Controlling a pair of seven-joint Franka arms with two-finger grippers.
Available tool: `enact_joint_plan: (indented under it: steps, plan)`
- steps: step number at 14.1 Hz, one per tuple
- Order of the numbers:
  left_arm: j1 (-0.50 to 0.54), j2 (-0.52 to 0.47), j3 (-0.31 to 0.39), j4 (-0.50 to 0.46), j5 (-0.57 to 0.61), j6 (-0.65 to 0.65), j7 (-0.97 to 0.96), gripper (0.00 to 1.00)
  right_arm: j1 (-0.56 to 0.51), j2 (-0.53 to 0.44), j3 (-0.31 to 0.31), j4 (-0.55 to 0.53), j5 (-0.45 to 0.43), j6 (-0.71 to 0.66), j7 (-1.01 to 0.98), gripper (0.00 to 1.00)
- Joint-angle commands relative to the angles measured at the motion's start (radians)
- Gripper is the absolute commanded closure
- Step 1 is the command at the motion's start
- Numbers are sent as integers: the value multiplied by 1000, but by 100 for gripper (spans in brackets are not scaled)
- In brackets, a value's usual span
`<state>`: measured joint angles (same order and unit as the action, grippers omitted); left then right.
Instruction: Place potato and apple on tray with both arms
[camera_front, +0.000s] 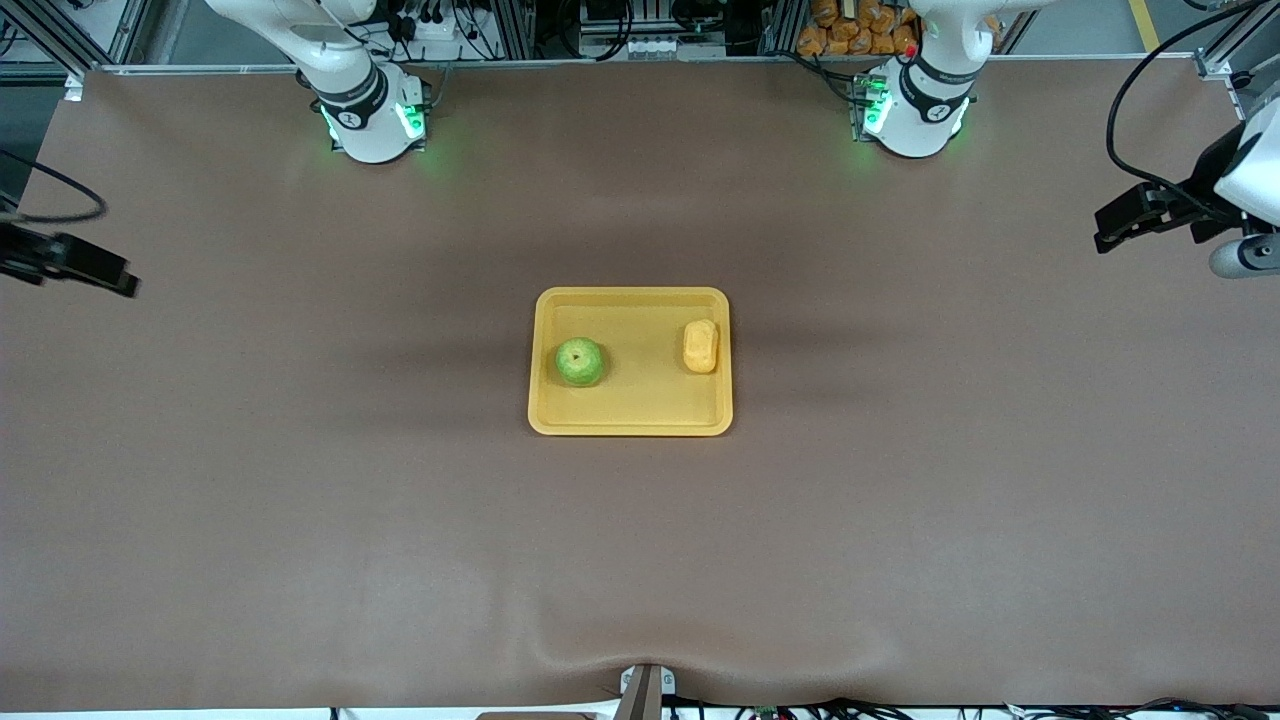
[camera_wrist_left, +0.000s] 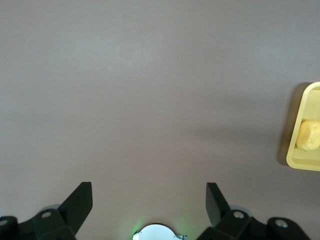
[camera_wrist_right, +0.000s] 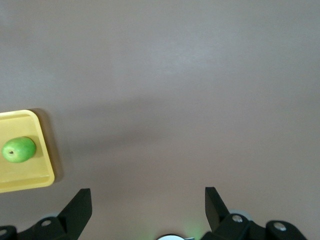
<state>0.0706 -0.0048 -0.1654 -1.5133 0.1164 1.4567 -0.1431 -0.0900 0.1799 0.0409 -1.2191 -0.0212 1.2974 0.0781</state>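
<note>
You can count the job done: the apple (camera_front: 580, 361) and the potato (camera_front: 701, 345) both sit on the yellow tray (camera_front: 630, 421). The left gripper (camera_wrist_left: 149, 201) and right gripper (camera_wrist_right: 148, 201) hang empty, jaws wide, over bare table at its ends.

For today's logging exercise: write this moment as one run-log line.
apple: on tray | potato: on tray | left gripper: open, empty, over table | right gripper: open, empty, over table

Setting: robotics laboratory. Evidence: two bench-mounted white arms (camera_front: 350, 90) with green-lit bases; brown-covered work table (camera_front: 300, 500); aluminium framing (camera_front: 60, 40), cable bundles (camera_front: 440, 25) and stacked supplies (camera_front: 850, 25) along the table's edge at the bases.
</note>
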Motion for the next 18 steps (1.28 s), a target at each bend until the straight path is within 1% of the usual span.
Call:
enact_joint_plan:
  steps: [1,5,7,8,10,11,12,13,14,18]
  plan:
    - [-60,-63,73,-62,-33,-6,16,0,-20,-84,22,-81,-14,-15,-29,0]
    - [-112,-107,115,-116,-54,-1,14,0,2,-229,30,-267,-2,29,-27,0]
    - [-129,-116,115,-125,-54,-5,14,0,15,-284,30,-353,-2,80,-27,0]
    - [-129,-125,115,-133,-55,-6,13,0,22,-301,30,-376,-2,88,-27,0]
    - [-129,-119,113,-133,-57,-4,10,0,36,-297,30,-369,-8,85,-27,0]
    - [-126,-119,112,-133,-63,-4,11,0,52,-289,31,-334,-15,82,-24,0]
    - [-126,-122,109,-137,-64,-5,13,0,59,-268,30,-271,-22,62,-27,0]
    - [-124,-124,107,-139,-66,-6,16,0,59,-251,28,-228,-19,19,-26,0]
    - [-124,-126,106,-140,-66,-6,16,0,56,-241,28,-208,-17,4,-27,0]
    - [-129,-126,101,-139,-80,-5,16,0,58,-240,25,-215,-20,3,-35,0]
